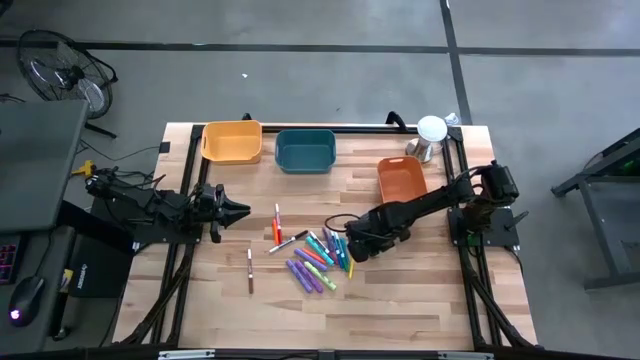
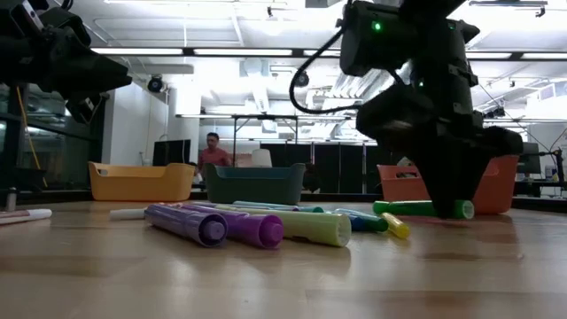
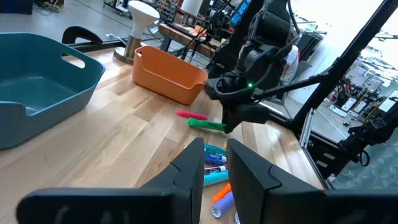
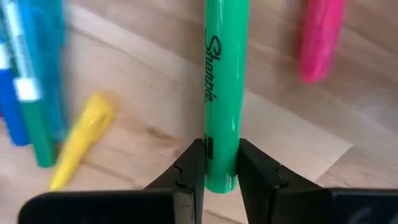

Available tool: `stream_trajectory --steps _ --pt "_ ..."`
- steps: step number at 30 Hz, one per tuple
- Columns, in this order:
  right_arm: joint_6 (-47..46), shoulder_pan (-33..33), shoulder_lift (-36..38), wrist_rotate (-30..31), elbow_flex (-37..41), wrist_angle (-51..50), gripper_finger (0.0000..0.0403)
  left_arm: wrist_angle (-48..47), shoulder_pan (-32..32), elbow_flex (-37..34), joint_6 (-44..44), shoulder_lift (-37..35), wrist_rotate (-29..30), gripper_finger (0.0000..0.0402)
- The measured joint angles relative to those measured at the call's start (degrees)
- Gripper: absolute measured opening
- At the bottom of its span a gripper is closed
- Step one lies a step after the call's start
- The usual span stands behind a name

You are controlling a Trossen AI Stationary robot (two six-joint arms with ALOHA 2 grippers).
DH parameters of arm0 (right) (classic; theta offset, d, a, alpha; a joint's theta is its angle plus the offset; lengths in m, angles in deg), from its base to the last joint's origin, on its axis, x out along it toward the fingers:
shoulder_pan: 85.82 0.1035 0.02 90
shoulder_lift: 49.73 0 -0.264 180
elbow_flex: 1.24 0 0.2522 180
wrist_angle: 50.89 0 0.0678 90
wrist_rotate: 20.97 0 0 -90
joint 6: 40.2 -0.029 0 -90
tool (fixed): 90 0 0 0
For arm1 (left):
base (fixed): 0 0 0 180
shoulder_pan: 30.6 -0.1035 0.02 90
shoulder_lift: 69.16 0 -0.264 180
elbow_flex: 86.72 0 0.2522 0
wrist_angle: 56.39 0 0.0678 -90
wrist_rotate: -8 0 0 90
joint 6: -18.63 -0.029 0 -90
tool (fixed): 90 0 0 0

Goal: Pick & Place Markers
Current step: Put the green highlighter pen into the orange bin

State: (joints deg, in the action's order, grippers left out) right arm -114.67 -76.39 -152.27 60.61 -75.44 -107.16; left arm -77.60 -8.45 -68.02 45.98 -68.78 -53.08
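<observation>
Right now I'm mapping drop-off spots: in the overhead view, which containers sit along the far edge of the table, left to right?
Yellow bin → teal bin → orange bin, set slightly nearer than the other two.

Bright ceiling strip lights [image 2: 221,51] backlight low view, arms silhouetted; right-wrist edges blurred, maybe motion.

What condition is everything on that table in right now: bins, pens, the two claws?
right gripper: shut on the green marker, at table level.
left gripper: raised at the table's left, holding nothing.
teal bin: upright, empty.
yellow bin: upright, empty.
orange bin: upright, empty.
other markers: lying loose on the table.
</observation>
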Motion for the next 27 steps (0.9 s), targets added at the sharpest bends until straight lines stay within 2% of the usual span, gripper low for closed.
stream_trajectory --steps 11,27 --pt "1.3 -0.1 3.6 0.1 -3.9 0.0 0.0066 0.0 0.0 0.0 0.0 0.0 0.0 0.0067" --pt "4.1 -3.0 16.7 12.0 -7.9 -1.7 0.0068 0.0 0.0 0.0 0.0 0.0 0.0 0.0067"
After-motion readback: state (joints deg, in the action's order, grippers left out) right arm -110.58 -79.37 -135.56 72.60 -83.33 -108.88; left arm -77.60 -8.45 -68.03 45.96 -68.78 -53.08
